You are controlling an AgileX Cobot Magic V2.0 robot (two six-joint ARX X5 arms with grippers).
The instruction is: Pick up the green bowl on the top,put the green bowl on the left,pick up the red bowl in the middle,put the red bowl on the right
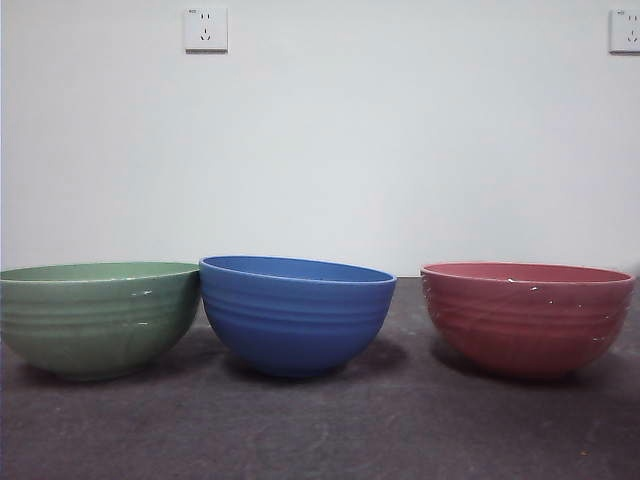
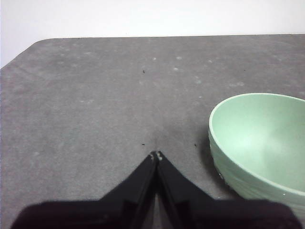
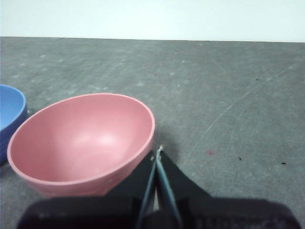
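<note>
- Front view: three ridged bowls stand upright in a row on a dark grey table (image 1: 320,430) before a white wall.
- The green bowl (image 1: 95,318) sits at the lower left of the frame, its rim touching or nearly touching the blue bowl (image 1: 296,315) at centre.
- The red bowl (image 1: 527,317) stands apart at the lower right.
- Two wall sockets (image 1: 205,29) show in the upper corners.
- My left gripper (image 2: 156,155) hangs over bare table, jaws pressed together and empty, the green bowl near it.
- My right gripper (image 3: 157,153) is also closed on nothing, tips just beside the red bowl's rim.
</note>
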